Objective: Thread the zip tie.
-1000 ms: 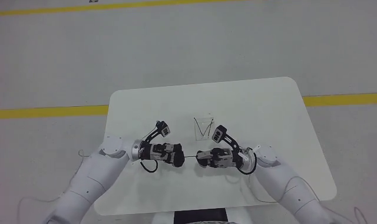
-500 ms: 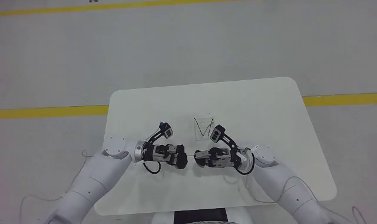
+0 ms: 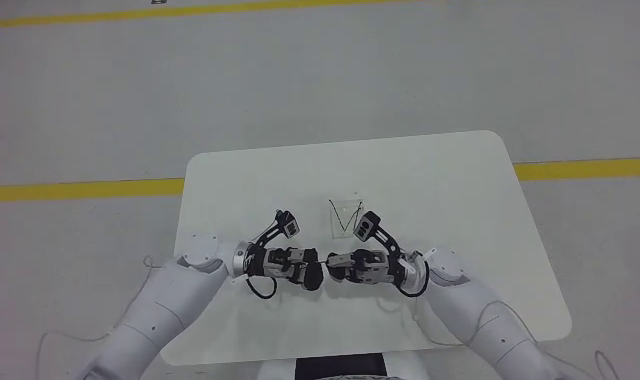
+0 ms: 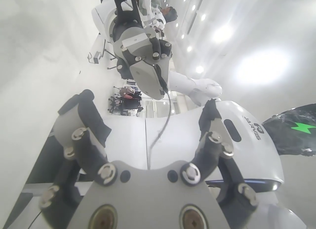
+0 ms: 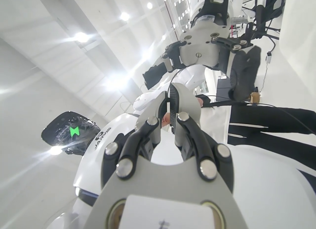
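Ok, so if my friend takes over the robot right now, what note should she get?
The left gripper is open wide and holds nothing.
The right gripper is shut on the zip tie.
Where: the two grippers meet tip to tip above the near half of the table. The tie runs from the right gripper into the left gripper's opening. A clear holder with thin black strips, likely more ties, stands on the table behind them.
Done: the tie is off the table, held and lined up with the left gripper.
Left: no loop shows, so the threading itself is probably yet to do.
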Robot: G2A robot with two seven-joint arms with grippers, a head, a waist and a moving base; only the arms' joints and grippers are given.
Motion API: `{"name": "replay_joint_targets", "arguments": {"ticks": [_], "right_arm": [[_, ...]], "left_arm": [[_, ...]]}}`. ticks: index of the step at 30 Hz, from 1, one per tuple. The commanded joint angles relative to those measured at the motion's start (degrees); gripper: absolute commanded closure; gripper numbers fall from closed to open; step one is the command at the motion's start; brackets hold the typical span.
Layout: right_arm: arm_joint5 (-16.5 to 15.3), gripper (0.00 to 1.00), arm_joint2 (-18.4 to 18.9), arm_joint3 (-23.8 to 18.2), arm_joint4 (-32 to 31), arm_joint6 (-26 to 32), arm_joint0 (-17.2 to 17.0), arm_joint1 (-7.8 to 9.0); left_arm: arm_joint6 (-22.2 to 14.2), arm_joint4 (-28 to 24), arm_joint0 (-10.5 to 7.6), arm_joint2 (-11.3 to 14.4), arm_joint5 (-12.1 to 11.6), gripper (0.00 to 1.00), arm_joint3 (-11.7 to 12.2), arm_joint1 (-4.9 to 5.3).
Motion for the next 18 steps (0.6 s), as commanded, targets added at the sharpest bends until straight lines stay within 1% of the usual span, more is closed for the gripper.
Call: {"name": "replay_joint_targets", "arguments": {"ticks": [1, 3, 4, 6, 7, 8, 9, 11, 13, 14, 16, 18], "right_arm": [[0.1, 1.0, 0.1, -0.4, -0.4, -0.6, -0.2, 0.06], [0.3, 1.0, 0.3, -0.6, -0.2, -0.6, -0.4, 0.07], [0.4, 1.0, 0.3, -0.6, -0.4, -0.7, -0.4, 0.09], [0.4, 1.0, 0.5, -0.7, -0.7, -1.0, -0.5, 0.13], [0.3, 1.0, 0.5, -0.7, -1.2, -1.3, -0.5, 0.17], [0.3, 1.0, 0.6, -0.8, -1.4, -1.5, -0.5, 0.2], [0.2, 1.0, 0.8, -0.8, -1.8, -1.8, -0.5, 0.25], [0.1, 1.0, 1.1, -1.1, -2.7, -2.4, -0.7, 0.38], [0.1, 1.0, 1.4, -1.4, -3.4, -2.6, -0.9, 0.52], [0.1, 1.0, 1.6, -1.5, -4.0, -2.9, -1.0, 0.63], [0.0, 1.0, 1.9, -1.8, -5.4, -3.3, -1.1, 0.81], [-0.1, 1.0, 2.2, -2.2, -6.7, -3.5, -1.3, 0.99]], "left_arm": [[-0.2, -0.1, 0.14, -0.2, 0.1, 0.0, -0.2, 0.1], [-0.1, 0.2, 0.14, -0.3, 0.2, 0.0, -0.2, 0.18], [-0.1, 0.4, 0.15, -0.3, 0.1, 0.02, -0.3, 0.22], [-0.2, 0.3, 0.26, -0.5, 0.1, 0.2, -0.4, 0.28], [-0.4, 0.2, 0.31, -0.5, 0.1, 0.27, -0.4, 0.33], [-0.4, 0.3, 0.33, -0.6, 0.1, 0.4, -0.3, 0.36], [-0.5, 0.3, 0.33, -0.6, 0.2, 0.5, -0.3, 0.38], [-0.4, 0.4, 0.31, -0.6, 0.3, 0.53, -0.2, 0.43], [-0.3, 0.4, 0.32, -0.7, 0.3, 0.58, -0.2, 0.45], [-0.3, 0.4, 0.33, -0.7, 0.3, 0.58, -0.2, 0.46], [-0.3, 0.4, 0.34, -0.7, 0.4, 0.64, -0.2, 0.48], [-0.3, 0.4, 0.34, -0.6, 0.5, 0.65, -0.2, 0.5]]}}
